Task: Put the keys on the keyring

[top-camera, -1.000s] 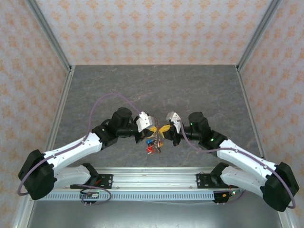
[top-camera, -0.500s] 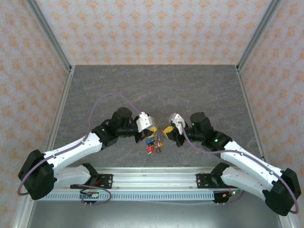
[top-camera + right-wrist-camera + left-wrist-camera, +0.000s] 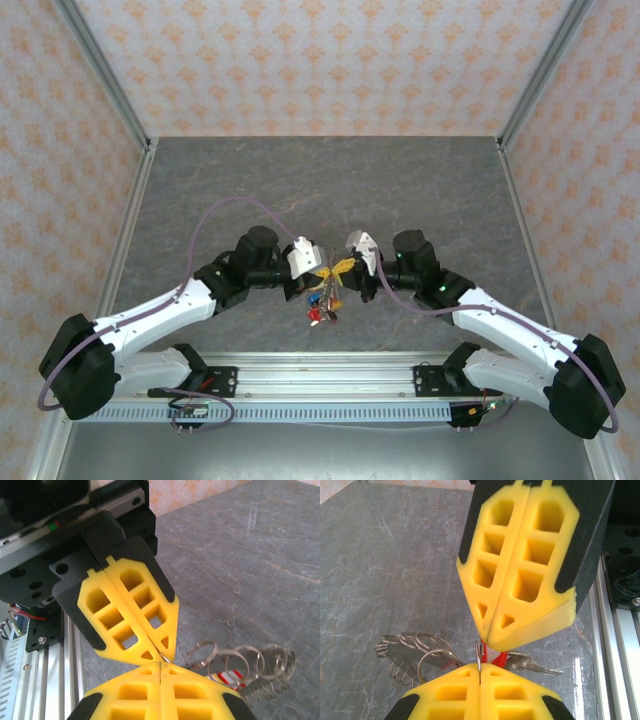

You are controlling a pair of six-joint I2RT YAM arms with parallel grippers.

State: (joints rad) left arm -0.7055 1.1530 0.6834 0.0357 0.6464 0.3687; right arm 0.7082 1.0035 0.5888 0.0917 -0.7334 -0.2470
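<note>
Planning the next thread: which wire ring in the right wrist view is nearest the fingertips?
The leftmost wire ring, just right of the yellow fingertips; the others trail off rightward.

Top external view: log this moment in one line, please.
left gripper shut on keyring | right gripper shut, tip to tip with left | keys bunched beside the tips
</note>
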